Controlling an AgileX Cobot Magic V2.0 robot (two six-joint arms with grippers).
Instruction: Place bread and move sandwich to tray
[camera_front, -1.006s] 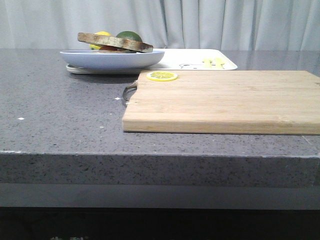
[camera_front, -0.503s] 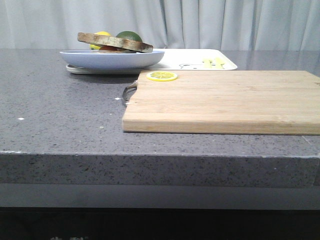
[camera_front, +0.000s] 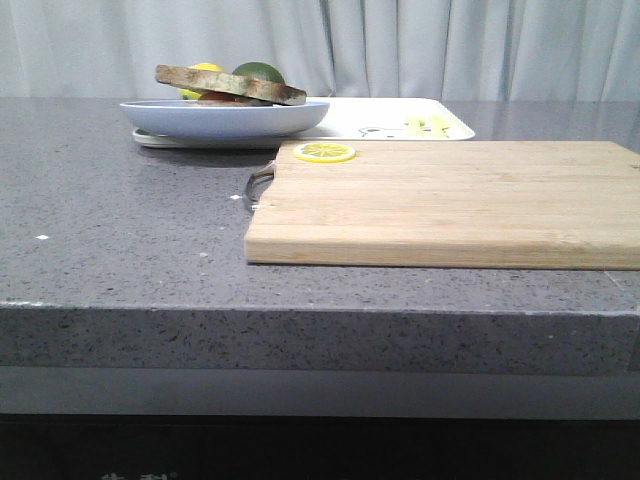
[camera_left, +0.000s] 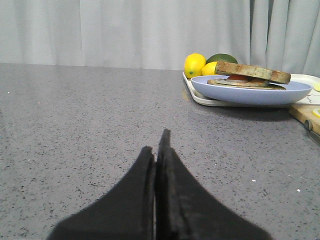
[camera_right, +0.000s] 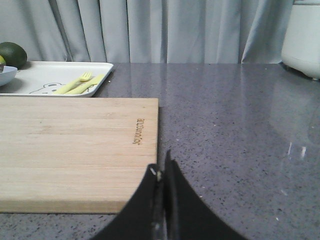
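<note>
The sandwich (camera_front: 232, 85), brown-crusted slices with red filling showing between them, lies on the light blue plate (camera_front: 222, 118), which rests on the left end of the white tray (camera_front: 390, 118). The left wrist view shows the sandwich (camera_left: 252, 73), plate (camera_left: 250, 93) and tray rim (camera_left: 200, 96) too. A fried egg is not visible. No separate slice of bread lies apart. My left gripper (camera_left: 157, 145) is shut and empty, low over the counter, well short of the plate. My right gripper (camera_right: 162, 165) is shut and empty at the near right corner of the cutting board (camera_right: 75, 145).
A wooden cutting board (camera_front: 440, 200) with a lemon slice (camera_front: 324, 152) lies mid-counter. Lemons (camera_left: 195, 64) and a green avocado (camera_left: 222, 58) sit behind the plate. A yellow fork and spoon (camera_right: 80, 84) lie on the tray. A white appliance (camera_right: 302, 35) stands far right.
</note>
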